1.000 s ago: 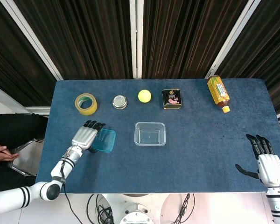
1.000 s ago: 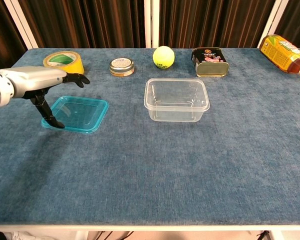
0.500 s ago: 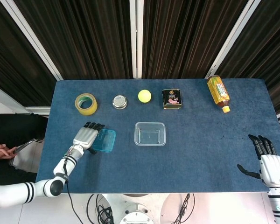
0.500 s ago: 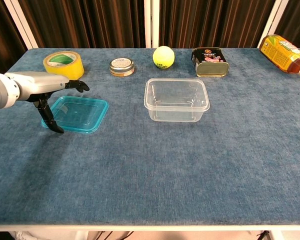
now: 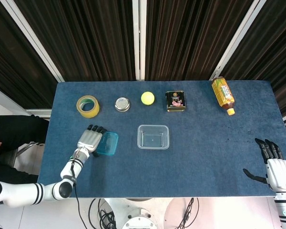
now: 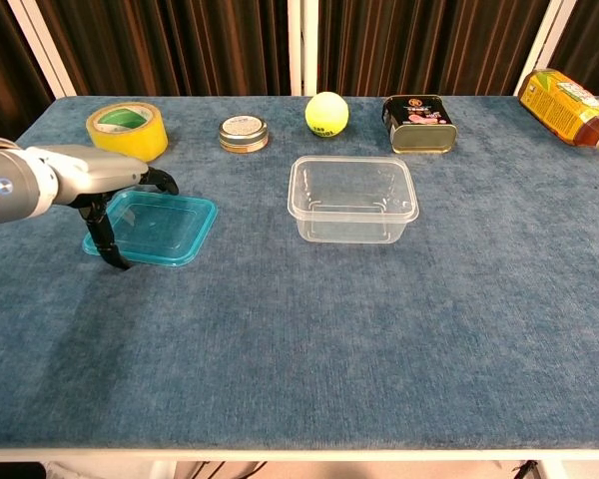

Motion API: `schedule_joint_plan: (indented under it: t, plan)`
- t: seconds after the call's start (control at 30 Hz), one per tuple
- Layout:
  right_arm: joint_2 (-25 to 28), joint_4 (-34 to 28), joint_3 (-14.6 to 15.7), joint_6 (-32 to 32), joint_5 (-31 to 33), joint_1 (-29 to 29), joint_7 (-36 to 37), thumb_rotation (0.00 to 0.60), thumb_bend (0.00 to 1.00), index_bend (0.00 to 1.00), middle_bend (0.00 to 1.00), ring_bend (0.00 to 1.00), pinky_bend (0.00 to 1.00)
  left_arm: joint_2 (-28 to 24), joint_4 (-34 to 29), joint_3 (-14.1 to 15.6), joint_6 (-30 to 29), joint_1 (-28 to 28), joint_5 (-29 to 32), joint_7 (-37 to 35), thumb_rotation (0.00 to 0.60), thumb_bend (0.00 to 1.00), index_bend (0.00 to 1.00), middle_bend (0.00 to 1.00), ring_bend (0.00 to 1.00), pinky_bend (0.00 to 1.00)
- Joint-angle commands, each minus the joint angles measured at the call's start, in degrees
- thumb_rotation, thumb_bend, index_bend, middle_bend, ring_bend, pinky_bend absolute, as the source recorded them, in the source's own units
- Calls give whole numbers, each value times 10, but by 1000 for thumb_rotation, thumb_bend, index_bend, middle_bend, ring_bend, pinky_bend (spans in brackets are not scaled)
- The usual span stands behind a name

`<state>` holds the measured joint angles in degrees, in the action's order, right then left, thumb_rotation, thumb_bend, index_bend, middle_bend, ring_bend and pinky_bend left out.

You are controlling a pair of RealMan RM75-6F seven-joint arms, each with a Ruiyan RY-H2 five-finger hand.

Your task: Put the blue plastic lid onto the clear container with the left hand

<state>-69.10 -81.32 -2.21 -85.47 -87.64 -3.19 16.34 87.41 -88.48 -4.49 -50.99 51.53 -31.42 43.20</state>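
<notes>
The white and black right hand is seen only in the head view, at the near right corner of the blue cloth-covered table, cut off below the wrist by the frame edge. Its dark fingers are stretched out and apart, the thumb out to the side, and nothing is held.

Near the table's left edge, the grey left hand is set over the left side of the translucent blue plastic lid, which lies flat on the cloth. In the chest view the thumb is pointed down at the lid's near left corner and the fingers are curled over its far left edge (part of that edge is hidden under the palm). Whether the lid is truly pinched or only touched cannot be told from either view.

The clear rectangular plastic container stands uncovered at the table's middle, well apart from the lid, on its right.

Along the far edge, from left to right, are found a yellow roll of tape, a small round metal tin, a yellow-green tennis ball, a dark rectangular tin can and, at the far right corner, an orange-labelled drink bottle lying on its side, partly cut off in the chest view.
</notes>
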Motion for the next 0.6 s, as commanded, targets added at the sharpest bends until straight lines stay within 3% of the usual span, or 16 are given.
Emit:
schedule_joint_plan:
  t: [0.03,0.3,0.6]
  plan:
    - [-1,1,0,0,0,0,1,600,77,0,97,0,51,1,3,2,-1,3,1,-2,600,0,165,77,25,19]
    - [-2,2,-1,1,-2,-1,1,600,78,0,97,0,51,-7,-5,3,-20,2,-33,-23,600,41,291,255,112,17]
    - [-5,10,-1,-1,-3,-1,10,600,78,0,97,0,51,-44,-56,-10,-42,5,-47,-34,600,55,303,279,127,20]
